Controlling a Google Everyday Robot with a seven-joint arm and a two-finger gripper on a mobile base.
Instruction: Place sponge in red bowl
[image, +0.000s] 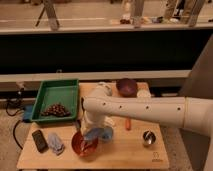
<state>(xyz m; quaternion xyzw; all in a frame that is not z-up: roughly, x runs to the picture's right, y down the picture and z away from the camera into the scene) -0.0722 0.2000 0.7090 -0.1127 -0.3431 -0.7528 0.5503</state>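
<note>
Gripper (89, 135) hanging over the glossy round orange-red bowl (80, 146), pale wooden matt tabletop (125, 150) under it, small shiny metal cup (148, 137), smooth white plastic-looking arm (145, 110)

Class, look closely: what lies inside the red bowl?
The red bowl shows only its shiny inside; the gripper hangs over its right rim, covering that part, so anything beneath is hidden.
</note>
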